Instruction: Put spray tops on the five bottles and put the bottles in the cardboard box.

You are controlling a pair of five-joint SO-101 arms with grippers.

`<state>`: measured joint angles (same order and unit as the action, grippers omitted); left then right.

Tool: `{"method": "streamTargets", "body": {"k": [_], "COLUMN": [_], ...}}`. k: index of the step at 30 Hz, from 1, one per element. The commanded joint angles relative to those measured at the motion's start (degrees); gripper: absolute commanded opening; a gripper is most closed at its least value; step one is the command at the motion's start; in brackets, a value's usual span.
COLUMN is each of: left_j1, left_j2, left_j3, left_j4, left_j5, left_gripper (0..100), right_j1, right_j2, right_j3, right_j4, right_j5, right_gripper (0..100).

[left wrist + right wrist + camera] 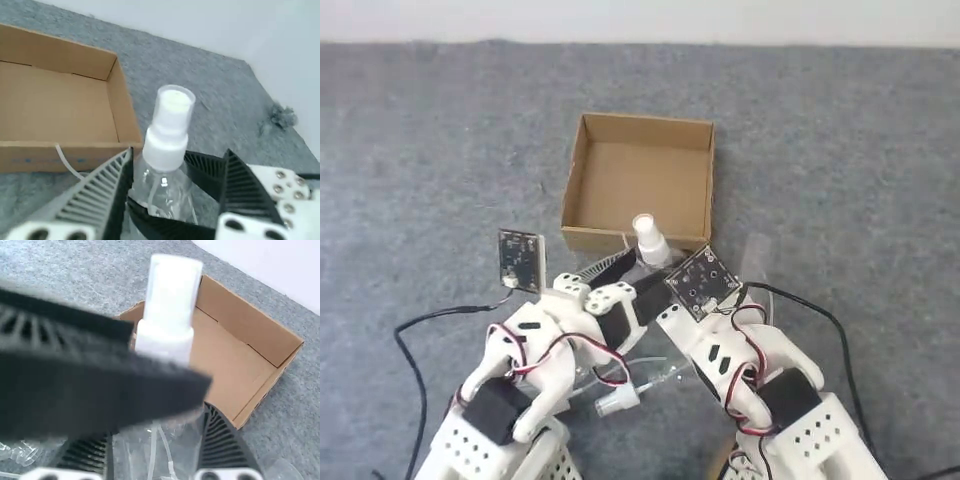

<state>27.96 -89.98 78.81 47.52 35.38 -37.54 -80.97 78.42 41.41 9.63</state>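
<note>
Left pincer [172, 207] on capped bottle [161, 184], cardboard box [60, 150] beyond

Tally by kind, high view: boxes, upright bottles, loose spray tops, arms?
cardboard box: 1
upright bottle: 1
loose spray tops: at least 2
arms: 2
Total: at least 6

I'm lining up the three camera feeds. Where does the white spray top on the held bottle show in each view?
High view: spray top just outside the cardboard box's near wall.
Left wrist view: spray top on the bottle, beside the box's corner.
Right wrist view: spray top in front of the open box.
Shared landmark: the cardboard box.
</note>
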Motion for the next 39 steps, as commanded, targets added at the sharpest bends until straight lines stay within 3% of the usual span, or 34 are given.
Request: {"method": "streamTargets", "body": {"k": [1, 5, 11, 13, 16, 24, 30, 39], "left_j1": [-4.04, -10.02, -24.62, -27.08, -27.6, -28.13, -33.41, -36.4], "left_j2": [-0.09, -0.09, -0.09, 0.0, 0.44, 0.44, 0.62, 0.62], "left_j3": [-4.53, -6.55, -9.36, -9.19, -9.01, -9.36, -9.36, -15.34], "left_j4": [0.0, -0.09, -0.09, -0.09, 0.09, 1.32, 1.32, 6.77], "left_j5": [0.53, 0.44, 0.35, -2.46, -7.12, -10.73, -17.05, -18.9], "left_gripper": [26, 26, 26, 26, 26, 16, 12, 10], "right_j1": [1.1, 2.07, 6.55, 7.34, 7.6, 7.6, 7.78, 10.95], "right_j2": [-1.98, -1.98, -1.98, -1.98, -1.98, -1.98, -1.98, -1.98], "right_j3": [-1.41, 1.85, 2.73, 2.73, 2.81, 3.08, 3.16, 4.66], "right_j4": [-1.54, -6.2, -9.27, -9.36, -9.19, -9.01, -8.92, -9.27], "right_j5": [-0.62, -0.62, -1.05, -1.14, -1.14, -1.14, -1.05, -1.14], "right_gripper": [5.4, 5.4, 5.4, 5.4, 5.4, 5.4, 5.4, 5.4]}}
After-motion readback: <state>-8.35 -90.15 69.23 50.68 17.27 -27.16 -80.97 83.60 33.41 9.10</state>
